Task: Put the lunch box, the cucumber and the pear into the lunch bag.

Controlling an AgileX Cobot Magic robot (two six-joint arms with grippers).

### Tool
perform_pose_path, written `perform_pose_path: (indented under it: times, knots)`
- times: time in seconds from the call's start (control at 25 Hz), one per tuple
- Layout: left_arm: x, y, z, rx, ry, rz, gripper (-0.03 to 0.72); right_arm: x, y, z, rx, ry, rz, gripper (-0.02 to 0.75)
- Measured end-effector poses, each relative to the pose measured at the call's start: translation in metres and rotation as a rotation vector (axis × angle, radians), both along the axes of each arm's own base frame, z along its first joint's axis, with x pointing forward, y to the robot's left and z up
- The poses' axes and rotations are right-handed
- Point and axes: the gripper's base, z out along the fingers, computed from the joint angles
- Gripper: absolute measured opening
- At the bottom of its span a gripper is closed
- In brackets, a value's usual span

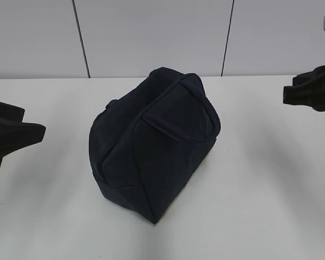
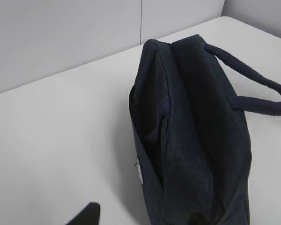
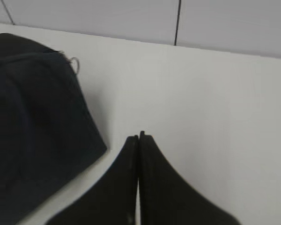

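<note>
The dark navy lunch bag [image 1: 151, 146] sits mid-table, leaning over, its loop handle [image 1: 179, 130] on top. The left wrist view shows the lunch bag [image 2: 192, 131] from one end, with a dark fold along its side and a small silver piece [image 2: 138, 168]. My left gripper [image 1: 34, 123] hovers left of the bag, apart from it, open and empty; both fingertips show in its wrist view. My right gripper [image 3: 139, 136] is shut on nothing, right of the lunch bag [image 3: 33, 122] and clear of it. The lunch box, cucumber and pear are out of view.
The white table [image 1: 260, 189] runs back to a grey panelled wall [image 1: 151, 32]. A silver zipper ring [image 3: 74, 63] sticks out at the bag's far end. My right gripper [image 1: 286, 95] hangs above the table's far right.
</note>
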Motion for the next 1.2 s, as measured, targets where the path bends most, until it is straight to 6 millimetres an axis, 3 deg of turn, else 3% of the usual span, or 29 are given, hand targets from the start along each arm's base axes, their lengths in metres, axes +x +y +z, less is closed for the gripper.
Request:
perform_pose_path:
  times: [0.12, 0.4, 0.48, 0.6, 0.8, 0.96, 1.2]
  knots:
    - [-0.001, -0.001, 0.000, -0.025, 0.025, 0.012, 0.351, -0.028, 0.008, 0.008, 0.001, -0.020, -0.007, 0.000]
    - [-0.008, -0.003, 0.004, -0.066, 0.058, -0.008, 0.351, -0.077, 0.003, 0.021, 0.313, 0.052, -0.018, 0.000]
    - [-0.012, -0.002, 0.010, -0.073, 0.030, -0.015, 0.344, -0.091, 0.001, 0.023, 0.327, 0.061, 0.029, 0.000]
    - [-0.023, -0.001, 0.020, -0.066, -0.026, -0.037, 0.328, -0.112, -0.009, 0.026, 0.139, 0.057, 0.130, 0.000]
    - [-0.051, 0.006, 0.041, -0.084, -0.142, -0.024, 0.322, -0.150, -0.038, 0.014, -0.214, 0.220, 0.179, 0.000]
    - [-0.078, 0.013, 0.052, -0.112, -0.168, 0.010, 0.297, -0.172, -0.049, 0.009, -0.253, 0.297, 0.188, 0.000]
    - [-0.125, 0.028, 0.044, -0.040, -0.058, 0.066, 0.261, -0.210, -0.059, 0.007, -0.191, 0.280, 0.284, 0.000]
